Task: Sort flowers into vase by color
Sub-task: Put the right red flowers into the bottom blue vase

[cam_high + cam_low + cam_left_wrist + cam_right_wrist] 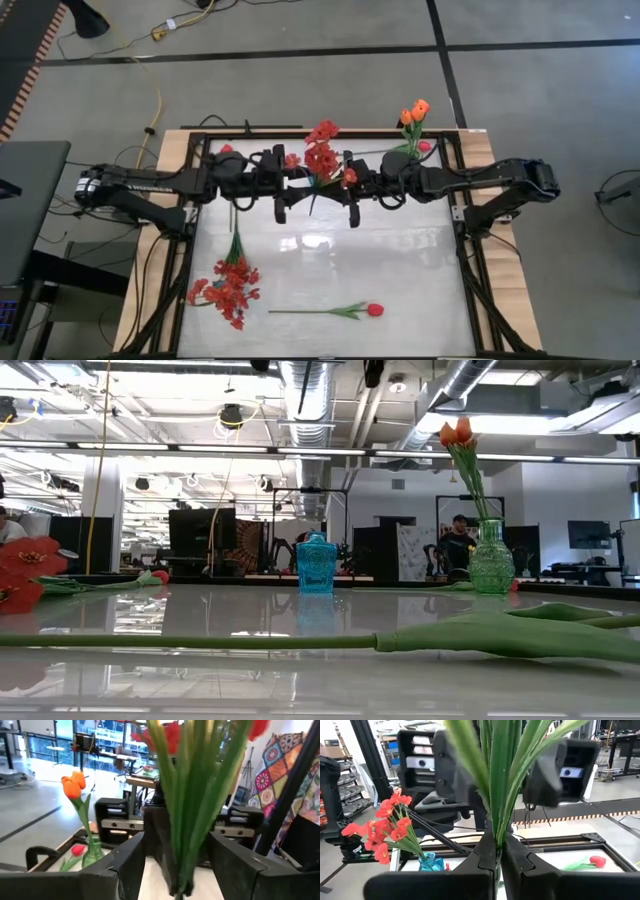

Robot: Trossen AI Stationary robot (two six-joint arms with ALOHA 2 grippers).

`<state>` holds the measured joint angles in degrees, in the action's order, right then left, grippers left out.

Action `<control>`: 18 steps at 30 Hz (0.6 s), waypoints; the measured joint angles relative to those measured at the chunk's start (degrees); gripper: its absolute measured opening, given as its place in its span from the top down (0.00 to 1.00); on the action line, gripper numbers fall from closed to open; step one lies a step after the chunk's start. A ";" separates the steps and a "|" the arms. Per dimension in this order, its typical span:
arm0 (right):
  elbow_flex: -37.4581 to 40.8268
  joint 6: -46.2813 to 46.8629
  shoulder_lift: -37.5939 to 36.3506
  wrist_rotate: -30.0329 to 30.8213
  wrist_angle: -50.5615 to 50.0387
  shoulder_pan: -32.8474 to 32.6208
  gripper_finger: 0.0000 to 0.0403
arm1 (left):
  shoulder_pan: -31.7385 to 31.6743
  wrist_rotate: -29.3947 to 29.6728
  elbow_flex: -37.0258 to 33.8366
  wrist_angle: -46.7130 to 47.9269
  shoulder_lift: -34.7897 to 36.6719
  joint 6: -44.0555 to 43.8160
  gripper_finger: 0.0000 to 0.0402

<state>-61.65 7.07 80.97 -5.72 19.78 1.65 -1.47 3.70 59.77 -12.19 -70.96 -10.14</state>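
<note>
A bushy red spray [322, 155] is held high above the middle of the table, where both arms meet. My right gripper [498, 845] is shut on its green stems. My left gripper [177, 840] is open, with a finger on each side of the same stems [187, 810] and a gap on both sides. A second red spray [228, 288] and a red-pink tulip [350, 311] lie flat on the table near its near edge. Two orange tulips [414, 110] stand in a green glass vase [491, 560]. Nothing rises from the blue vase [316, 564] in the low view. My right gripper pinches the spray's bundle of stems [496, 827] between its two fingers, low on the bundle. It comes level from the table's right, with the fingers across the stems. The spray is lifted clear, blossoms upward and leaning toward the far edge.
A red-pink tulip [77, 850] lies by the green vase at the far right corner, and another red bud [226, 148] lies at the far left corner. A black frame [190, 215] borders the glossy white table. People show in the room beyond.
</note>
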 joint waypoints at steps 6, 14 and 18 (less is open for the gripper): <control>0.00 0.00 -0.02 0.02 -0.08 -0.07 0.91 | -0.16 -0.23 0.66 -0.34 -0.51 -0.15 0.51; 0.00 0.00 0.00 0.22 -0.62 -0.11 0.91 | -0.18 -4.81 0.66 -2.66 -5.01 -4.47 0.51; 0.00 0.02 0.00 0.21 -1.37 -0.11 0.91 | -0.18 -4.86 0.66 -3.12 -5.20 -5.31 0.51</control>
<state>-61.65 7.09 80.97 -5.51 18.41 1.54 -1.65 -1.15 60.42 -15.31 -76.16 -15.45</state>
